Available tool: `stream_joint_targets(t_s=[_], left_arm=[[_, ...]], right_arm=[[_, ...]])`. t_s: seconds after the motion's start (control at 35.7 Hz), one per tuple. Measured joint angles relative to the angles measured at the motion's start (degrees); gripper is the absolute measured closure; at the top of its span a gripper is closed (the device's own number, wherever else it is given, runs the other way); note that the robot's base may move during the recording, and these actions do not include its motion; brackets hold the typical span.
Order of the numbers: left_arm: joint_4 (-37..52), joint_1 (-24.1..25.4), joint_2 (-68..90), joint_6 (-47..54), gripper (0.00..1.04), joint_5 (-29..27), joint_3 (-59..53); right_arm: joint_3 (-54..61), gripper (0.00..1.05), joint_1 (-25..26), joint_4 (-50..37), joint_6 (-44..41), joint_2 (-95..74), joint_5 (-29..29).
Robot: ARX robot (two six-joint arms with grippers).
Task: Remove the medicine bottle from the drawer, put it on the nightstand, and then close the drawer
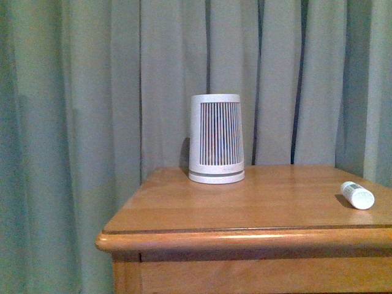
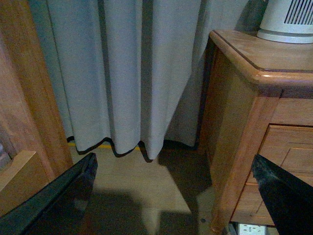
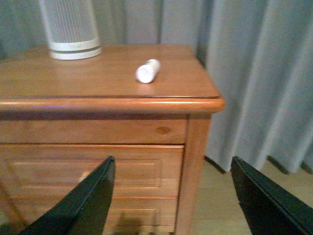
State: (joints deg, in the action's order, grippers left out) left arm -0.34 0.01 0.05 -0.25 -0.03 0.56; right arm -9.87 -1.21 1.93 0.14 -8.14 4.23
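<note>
2 pincers (image 2: 171, 196) (image 3: 171, 196) gape, empty.

The nightstand (image 1: 257, 211) is showing glossy, honey-toned wood. The medicine bottle (image 1: 357, 195) is looking like smooth white plastic, the curtain (image 1: 79, 122) like soft matt cloth.

left end effector (image 2: 173, 196) spread wide, empty; right end effector (image 3: 171, 196) likewise, empty

I lose the nightstand (image 1: 245, 208) past the front view's right and lower edges, drawer (image 3: 98, 171) knob hidden or blurred in the right wrist view, medicine bottle (image 3: 147, 70) label too soft to read
</note>
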Motion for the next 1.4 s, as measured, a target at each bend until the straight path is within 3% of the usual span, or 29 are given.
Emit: stream_joint_targets(t_s=[0.06, 0.22, 0.42, 1.04, 1.09, 1.4], left_arm=[[0.0, 0.0, 0.0, 0.0, 0.07, 0.0, 0.0], [0.0, 0.0, 0.0, 0.0, 0.07, 0.0, 0.0], [0.0, 0.0, 0.0, 0.0, 0.07, 0.0, 0.0], [0.0, 0.0, 0.0, 0.0, 0.07, 0.0, 0.0], [0.0, 0.0, 0.0, 0.0, 0.07, 0.0, 0.0], [0.0, 0.0, 0.0, 0.0, 0.07, 0.0, 0.0]], right_arm=[[0.8, 0.42, 0.6, 0.0, 0.0, 0.6, -3.4], [2.6, 0.64, 1.0, -0.5, 0.0, 1.9, -4.1], [5.0, 1.03, 1.0, -1.1, 0.0, 3.6, -4.1], [9.2, 1.02, 1.1, -1.7, 0.0, 7.7, -4.1], [9.2, 0.98, 1.1, -1.7, 0.0, 7.7, -4.1], [9.2, 0.31, 1.1, -1.7, 0.0, 7.8, -4.1]])
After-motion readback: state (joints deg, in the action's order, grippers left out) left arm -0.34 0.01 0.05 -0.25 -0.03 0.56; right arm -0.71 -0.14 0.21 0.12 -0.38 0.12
